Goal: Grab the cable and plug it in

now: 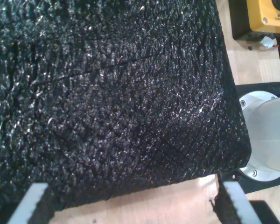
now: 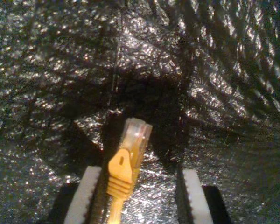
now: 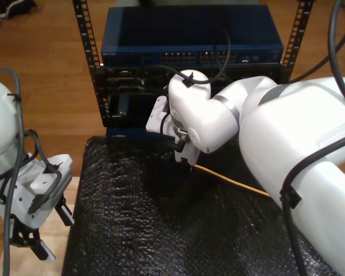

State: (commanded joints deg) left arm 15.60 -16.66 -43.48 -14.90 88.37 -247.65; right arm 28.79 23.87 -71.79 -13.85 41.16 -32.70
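My second claw (image 2: 137,196) hangs released over the black mat (image 3: 172,230), its fingers either side of the cable (image 2: 128,163) plug without clamping it. The cable trails across the mat from that claw. My first claw (image 1: 130,205), also released, hovers at the mat's edge.

My first gripper (image 1: 130,205) hangs with jaws spread wide, and my second gripper (image 2: 137,196) is about half open, pointing downward.

A thin yellow-orange cable (image 3: 233,180) crosses black bubble wrap (image 3: 161,224); its clear plug (image 2: 136,133) and pale yellow boot (image 2: 121,170) sit between pincer fingers (image 2: 86,193).
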